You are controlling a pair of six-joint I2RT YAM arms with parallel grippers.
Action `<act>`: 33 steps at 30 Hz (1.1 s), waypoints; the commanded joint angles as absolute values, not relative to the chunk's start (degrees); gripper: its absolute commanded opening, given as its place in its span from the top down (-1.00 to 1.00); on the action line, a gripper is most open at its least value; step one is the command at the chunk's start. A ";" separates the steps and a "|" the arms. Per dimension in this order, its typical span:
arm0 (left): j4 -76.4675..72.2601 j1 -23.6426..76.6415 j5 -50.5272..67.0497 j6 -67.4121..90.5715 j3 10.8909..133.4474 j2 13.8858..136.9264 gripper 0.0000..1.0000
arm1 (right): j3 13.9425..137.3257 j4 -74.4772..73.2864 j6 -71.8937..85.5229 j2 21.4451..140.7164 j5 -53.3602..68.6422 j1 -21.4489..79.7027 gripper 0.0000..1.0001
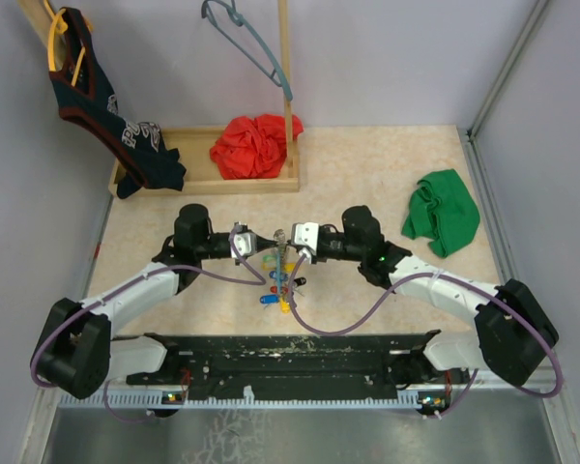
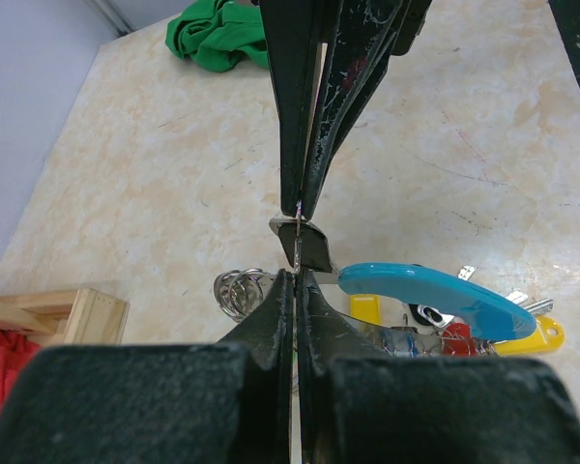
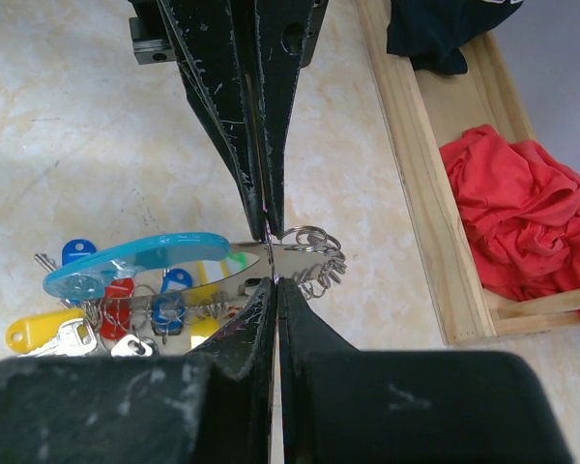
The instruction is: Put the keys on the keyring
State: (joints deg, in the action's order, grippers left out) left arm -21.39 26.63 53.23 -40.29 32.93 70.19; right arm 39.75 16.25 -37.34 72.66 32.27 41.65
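The keyring (image 3: 135,259), silver with a light-blue section (image 2: 425,295), is held up above the middle of the table (image 1: 282,271). Several small wire rings (image 3: 314,253) are bunched at its silver end. The keys (image 3: 39,333), with yellow, blue, red and green heads, cluster under it (image 1: 278,285) (image 2: 536,338). My left gripper (image 2: 295,274) (image 1: 274,239) and right gripper (image 3: 274,280) (image 1: 287,239) meet tip to tip just above that silver end. Both are shut on a thin metal ring that I see edge-on between them.
A wooden tray (image 1: 203,184) at the back holds a red cloth (image 1: 256,145) and the end of a dark garment (image 1: 106,106). A grey-blue hanger (image 1: 246,43) hangs on a wooden post. A green cloth (image 1: 443,211) lies at the right.
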 commanded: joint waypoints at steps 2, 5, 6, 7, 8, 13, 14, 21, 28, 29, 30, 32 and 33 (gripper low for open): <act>-22.30 26.88 55.27 -40.75 34.12 70.13 1.00 | 42.13 18.27 -36.38 71.98 32.92 42.19 1.00; -22.32 26.87 55.36 -40.72 34.15 70.18 1.00 | 42.29 18.24 -35.99 72.14 33.37 42.24 1.00; -22.32 26.81 55.41 -40.70 34.11 70.15 1.00 | 42.43 18.21 -35.89 72.28 33.32 42.19 1.00; -22.39 26.81 55.45 -40.78 34.10 70.17 1.00 | 42.53 18.20 -35.79 72.29 33.31 42.23 1.00; -22.41 26.81 55.46 -40.83 34.10 70.15 1.00 | 42.57 18.19 -35.74 72.30 33.26 42.19 1.00; -22.50 26.85 55.69 -40.91 34.01 70.29 1.00 | 43.04 18.02 -35.19 72.88 33.56 42.30 1.00; -22.50 26.83 55.72 -40.87 33.95 70.27 1.00 | 43.13 17.90 -35.12 72.93 33.62 42.28 1.00; -22.76 26.82 55.78 -40.88 33.84 70.44 1.00 | 43.55 18.01 -34.51 73.44 33.75 42.45 1.00; -23.00 26.81 55.83 -40.97 33.67 70.12 1.00 | 44.67 17.06 -33.68 74.20 34.63 42.71 1.00; -23.02 26.84 55.82 -41.07 33.61 70.09 1.00 | 44.77 17.05 -33.50 74.30 34.98 42.71 1.00; -23.09 26.83 55.89 -41.07 33.58 70.09 1.00 | 44.96 16.93 -33.40 74.39 35.35 42.71 1.00; -23.21 26.83 56.13 -41.28 33.49 70.10 1.00 | 45.33 16.58 -33.03 74.59 36.01 42.78 1.00; -23.23 26.92 56.32 -41.35 33.44 70.12 1.00 | 45.55 16.39 -32.97 74.65 36.17 42.75 1.00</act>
State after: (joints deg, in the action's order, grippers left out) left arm -21.43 26.52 53.63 -40.36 32.93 70.19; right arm 41.74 14.81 -34.39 74.39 33.08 41.91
